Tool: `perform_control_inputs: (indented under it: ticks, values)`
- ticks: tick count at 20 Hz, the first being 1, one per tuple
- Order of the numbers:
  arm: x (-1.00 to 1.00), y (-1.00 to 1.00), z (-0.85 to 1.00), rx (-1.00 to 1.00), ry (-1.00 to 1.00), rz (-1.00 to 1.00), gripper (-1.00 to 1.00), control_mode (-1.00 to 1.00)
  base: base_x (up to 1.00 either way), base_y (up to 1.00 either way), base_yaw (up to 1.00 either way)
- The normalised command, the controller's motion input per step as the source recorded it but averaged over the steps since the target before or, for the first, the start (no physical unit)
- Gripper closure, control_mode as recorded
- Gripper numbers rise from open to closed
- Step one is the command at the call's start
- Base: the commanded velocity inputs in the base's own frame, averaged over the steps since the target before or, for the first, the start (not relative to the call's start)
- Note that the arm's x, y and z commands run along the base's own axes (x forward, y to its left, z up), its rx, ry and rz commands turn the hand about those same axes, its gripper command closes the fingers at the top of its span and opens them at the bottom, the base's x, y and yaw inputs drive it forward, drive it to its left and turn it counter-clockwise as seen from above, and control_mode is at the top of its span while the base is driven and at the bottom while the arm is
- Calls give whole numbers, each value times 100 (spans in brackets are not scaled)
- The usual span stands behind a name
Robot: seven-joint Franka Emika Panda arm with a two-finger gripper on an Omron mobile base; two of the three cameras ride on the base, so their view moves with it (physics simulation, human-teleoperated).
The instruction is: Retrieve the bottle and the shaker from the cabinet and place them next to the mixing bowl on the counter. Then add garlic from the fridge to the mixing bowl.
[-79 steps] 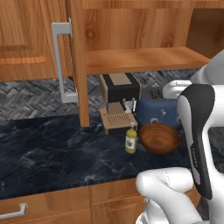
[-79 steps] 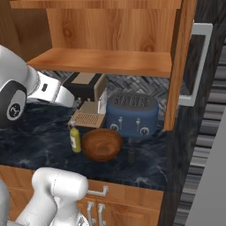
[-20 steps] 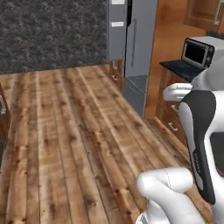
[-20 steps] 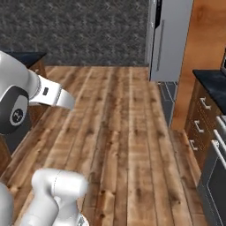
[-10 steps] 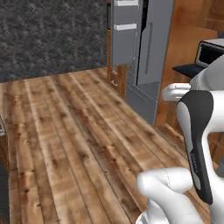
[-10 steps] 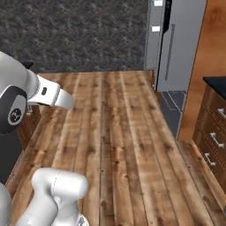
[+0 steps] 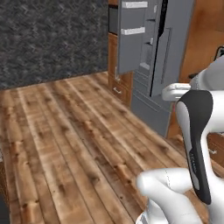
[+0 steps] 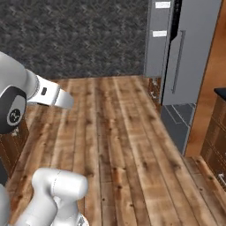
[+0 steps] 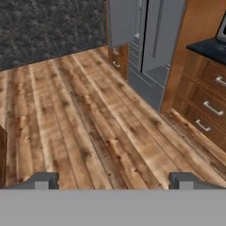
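While the end effector [image 9: 113, 180] sits spread wide and empty (tips at lower frame), the grey fridge [image 9: 148, 39] stands upper right, one door [image 7: 136, 35] ajar, above the wooden floor [image 9: 88, 123].

No text, label, brand, number or sign can be read anywhere in these views. The tall grey fridge [image 8: 187, 53] at about 2 o'clock bears pale patches on its open door, too blurred to tell whether they carry any lettering.
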Motion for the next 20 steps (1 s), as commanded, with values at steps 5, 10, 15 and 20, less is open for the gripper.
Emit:
perform_control_inputs:
  ticks: [5, 10, 15, 20]
  values:
    - [0, 0, 0, 0, 0, 0, -100, 100, 100, 44, -12]
    - [0, 0, 0, 0, 0, 0, -100, 100, 100, 40, -13]
    - [0, 0, 0, 0, 0, 0, -100, 100, 100, 36, -33]
    - [0, 0, 0, 0, 0, 0, -100, 100, 96, 56, -61]
